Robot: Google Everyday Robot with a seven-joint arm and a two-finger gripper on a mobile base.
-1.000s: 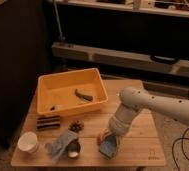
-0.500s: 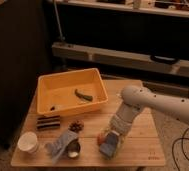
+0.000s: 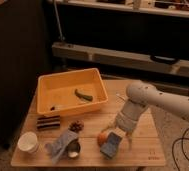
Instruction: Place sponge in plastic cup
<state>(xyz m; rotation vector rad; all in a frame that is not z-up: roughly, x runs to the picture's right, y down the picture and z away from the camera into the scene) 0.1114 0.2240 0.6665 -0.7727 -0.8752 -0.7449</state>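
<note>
So compared to a second ago the gripper point(image 3: 119, 136) has come up a little off the tabletop point(image 3: 143, 150), and the blue sponge point(image 3: 111, 145) is still on the wood. So the gripper is open and not holding the sponge. My read: the pickup and the carry are what's left.

The plastic cup point(image 3: 28, 142) is way off to the gripper's left, near the tabletop's front corner, well apart from it. It's upright and I can't see anything inside.

Between the two there's a crumpled blue-grey cloth point(image 3: 61, 145) with a small shiny round thing point(image 3: 73, 149) next to it, and an orange fruit point(image 3: 103, 137) just beside the sponge, so the sideways move probably needs some height.

The other container is the yellow bin point(image 3: 44, 91), up and left of the gripper. It holds a green pepper-looking thing point(image 3: 83, 95) and a couple of small dark bits I can't identify.
</note>
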